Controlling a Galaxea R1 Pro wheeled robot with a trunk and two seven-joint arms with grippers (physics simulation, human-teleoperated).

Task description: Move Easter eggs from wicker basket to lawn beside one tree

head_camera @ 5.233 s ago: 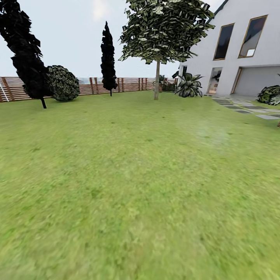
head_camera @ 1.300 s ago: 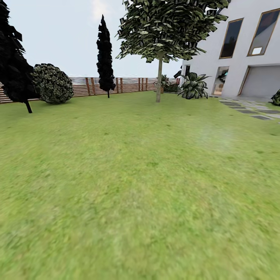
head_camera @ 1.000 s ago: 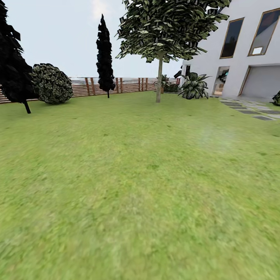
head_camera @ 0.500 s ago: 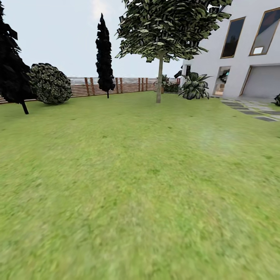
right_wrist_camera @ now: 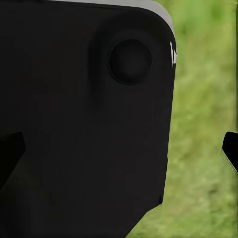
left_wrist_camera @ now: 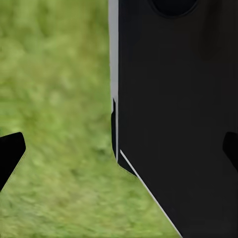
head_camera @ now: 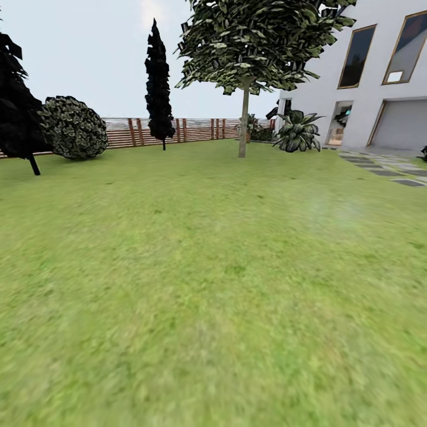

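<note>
The lawn point(head_camera: 213, 267) spreads out as flat green grass ahead of me in the head view. The Easter eggs and the wicker basket are out of view. In the left wrist view my left gripper point(left_wrist_camera: 119, 151) is open, its dark fingertips point(left_wrist_camera: 10, 153) far apart over grass, with a black panel of my own body between them. In the right wrist view my right gripper point(right_wrist_camera: 119, 151) is open too, one fingertip point(right_wrist_camera: 230, 148) against the grass. Neither holds anything.
A round-crowned leafy tree point(head_camera: 243, 127) stands far ahead. Near it are a spiky plant point(head_camera: 296, 133) and a white house point(head_camera: 379, 71) with grey paving slabs point(head_camera: 385, 169). A slatted wooden fence point(head_camera: 190, 129), a round shrub point(head_camera: 71, 127) and dark cypresses point(head_camera: 157, 77) line the back.
The whole head view has shifted: the shrub and dark trees slid left, the house right, and all look slightly nearer, so the camera has moved forward over the grass.
</note>
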